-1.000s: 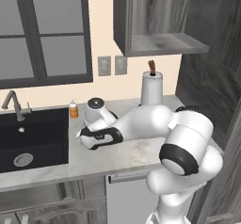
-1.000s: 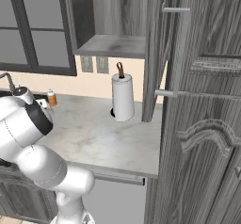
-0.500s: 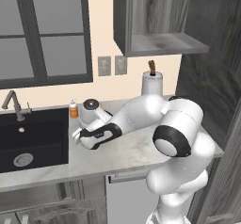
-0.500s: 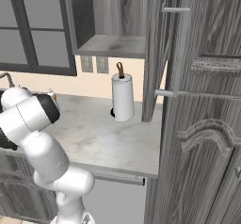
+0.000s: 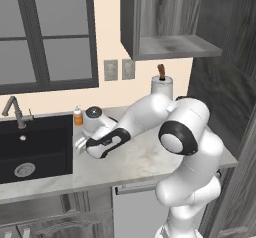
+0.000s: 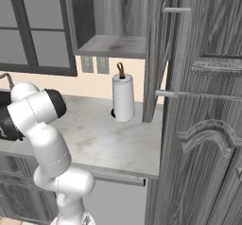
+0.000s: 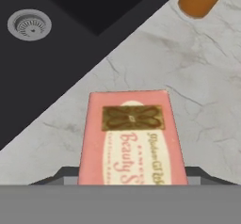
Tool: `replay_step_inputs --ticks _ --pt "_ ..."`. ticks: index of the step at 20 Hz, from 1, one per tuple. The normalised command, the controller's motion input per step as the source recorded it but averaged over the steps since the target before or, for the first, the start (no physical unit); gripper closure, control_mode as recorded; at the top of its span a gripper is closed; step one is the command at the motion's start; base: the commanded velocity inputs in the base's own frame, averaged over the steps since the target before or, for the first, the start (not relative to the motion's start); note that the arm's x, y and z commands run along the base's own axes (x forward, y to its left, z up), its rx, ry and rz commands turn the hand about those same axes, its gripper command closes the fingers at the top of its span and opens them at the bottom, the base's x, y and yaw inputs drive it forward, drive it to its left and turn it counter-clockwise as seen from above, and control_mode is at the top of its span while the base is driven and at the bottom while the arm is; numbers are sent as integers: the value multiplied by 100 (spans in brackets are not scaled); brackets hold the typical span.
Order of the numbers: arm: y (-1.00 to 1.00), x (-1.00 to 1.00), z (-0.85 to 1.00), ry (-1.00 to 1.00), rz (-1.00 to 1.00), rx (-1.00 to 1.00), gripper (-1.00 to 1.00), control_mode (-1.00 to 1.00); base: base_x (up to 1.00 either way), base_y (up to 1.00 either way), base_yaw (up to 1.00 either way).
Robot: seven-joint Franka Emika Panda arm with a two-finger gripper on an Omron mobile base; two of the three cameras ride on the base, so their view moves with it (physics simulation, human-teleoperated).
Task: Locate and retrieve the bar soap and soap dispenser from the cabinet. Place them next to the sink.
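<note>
Fingers (image 7: 132, 178) flanking bar soap (image 7: 130, 138), counter (image 7: 197, 82) beside sink (image 7: 56, 25)

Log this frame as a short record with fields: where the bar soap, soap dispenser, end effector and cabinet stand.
bar soap: between the end effector's fingers, over the counter beside the sink
soap dispenser: upright on the counter at the sink's back right corner
end effector: low over the counter at the sink's right edge; shut on the bar soap
cabinet: open, its shelf bare
paper towel roll: upright on the counter under the cabinet
</note>
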Motion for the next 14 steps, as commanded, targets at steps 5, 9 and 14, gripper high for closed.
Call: replay_step_inputs --ticks 5,9,14 --pt "0 7 -16 0 0 0 100 -100 0 0 0" --pt "0 7 -15 0 0 0 100 -100 0 0 0" --pt "0 6 -16 0 0 0 100 -100 0 0 0"
